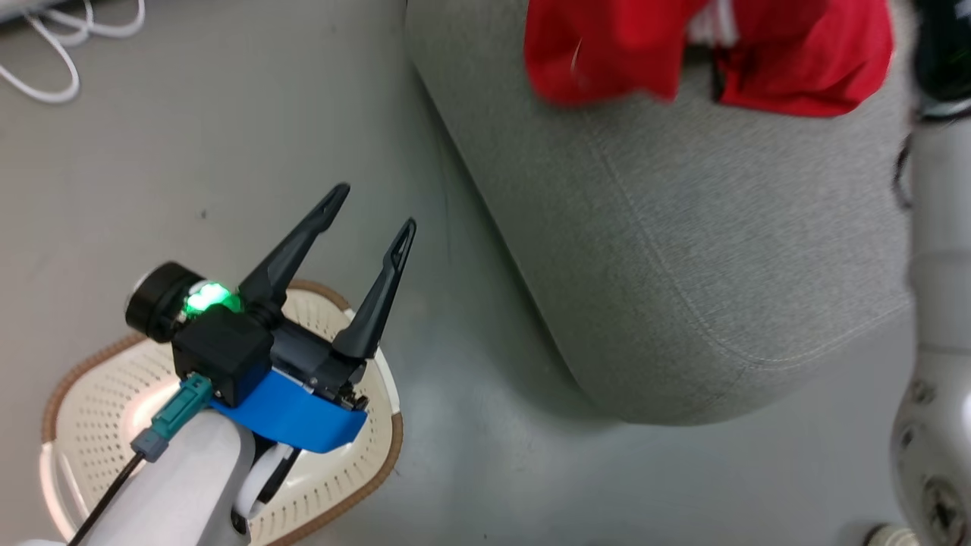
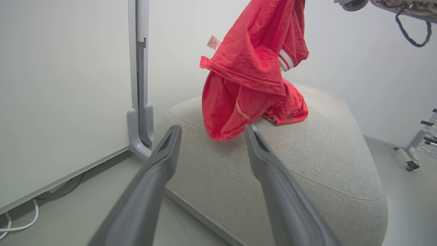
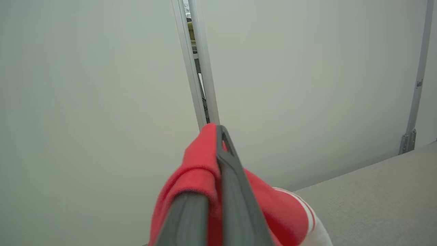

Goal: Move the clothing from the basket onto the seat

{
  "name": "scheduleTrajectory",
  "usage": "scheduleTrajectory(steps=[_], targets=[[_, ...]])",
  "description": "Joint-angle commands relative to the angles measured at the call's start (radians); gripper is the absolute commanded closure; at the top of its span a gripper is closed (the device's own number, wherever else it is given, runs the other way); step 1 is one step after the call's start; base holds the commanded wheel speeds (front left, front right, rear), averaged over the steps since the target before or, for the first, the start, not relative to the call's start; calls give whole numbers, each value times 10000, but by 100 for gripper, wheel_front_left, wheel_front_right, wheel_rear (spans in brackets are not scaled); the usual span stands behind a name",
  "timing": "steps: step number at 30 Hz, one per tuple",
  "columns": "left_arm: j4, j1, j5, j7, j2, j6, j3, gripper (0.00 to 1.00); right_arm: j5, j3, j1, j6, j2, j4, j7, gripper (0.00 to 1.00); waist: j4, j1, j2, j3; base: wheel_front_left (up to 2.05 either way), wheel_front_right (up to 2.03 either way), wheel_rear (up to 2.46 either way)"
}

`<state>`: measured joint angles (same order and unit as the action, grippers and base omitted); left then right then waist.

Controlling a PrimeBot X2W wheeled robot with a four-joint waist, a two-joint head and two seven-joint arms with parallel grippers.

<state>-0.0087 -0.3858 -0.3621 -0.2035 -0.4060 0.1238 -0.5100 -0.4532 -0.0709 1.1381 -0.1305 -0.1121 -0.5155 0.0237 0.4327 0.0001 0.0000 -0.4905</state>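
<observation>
**Setting the last red piece down on the cushion**

The room is plain: pale wall panels [image 2: 61,85] and a grey floor [image 1: 227,152], with a white cable [image 1: 45,68] looped at its far edge. The seat [image 1: 721,250] is the largest thing here, a broad grey cushion with rounded corners.

The basket [image 1: 91,425] sits on the floor beside it, well apart from the clothing. No red shows in the part of it that can be seen, though the left arm covers the rest.

One lying garment [image 2: 286,109] rests crumpled on top of the seat. The hanging garment [image 2: 245,68] dangles from above, its lower folds touching the cushion close to the left edge and its label [image 2: 213,42] sticking out sideways.

The right gripper [image 3: 217,136] has its fingers pressed together on that cloth, and a fold is draped over one finger. The left gripper [image 1: 375,206] is spread wide and holds nothing, hovering above the basket.

The step in hand looks like the release. To do it well:

- Carry the cloth further in toward the middle of the seat, beside the lying piece, because fabric dropped by the rounded edge could slide to the floor.
- Lower it until most of the cloth pools on the cushion.
- Open fully and draw the fingers straight back, so the draped fold slips off rather than riding up with them.
- Hold the left arm where it is, clear of the drop.
</observation>
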Motion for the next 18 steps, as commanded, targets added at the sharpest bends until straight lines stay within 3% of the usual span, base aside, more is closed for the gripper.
scheduleTrajectory(steps=[1, 9, 18], targets=[[-157, -232, 39, 51, -93, -5, 16, 0, -89, -285, 422, -5, -132, 31, -72, 100, -160, -1, 0, -1037, 0, 0, 0], [-997, -1099, 230, 459, -275, 3, -31, 0, 533, -2518, 1887, -5, -1391, -455, -274, 100, -649, -1, 0, -2404, 0, 0, 0], [-1177, -1475, 393, 468, -351, -23, -150, 0, 1860, -3837, 1136, -5, -2124, -1710, 195, 100, -1067, -1, 0, -3033, 0, 0, 0]])
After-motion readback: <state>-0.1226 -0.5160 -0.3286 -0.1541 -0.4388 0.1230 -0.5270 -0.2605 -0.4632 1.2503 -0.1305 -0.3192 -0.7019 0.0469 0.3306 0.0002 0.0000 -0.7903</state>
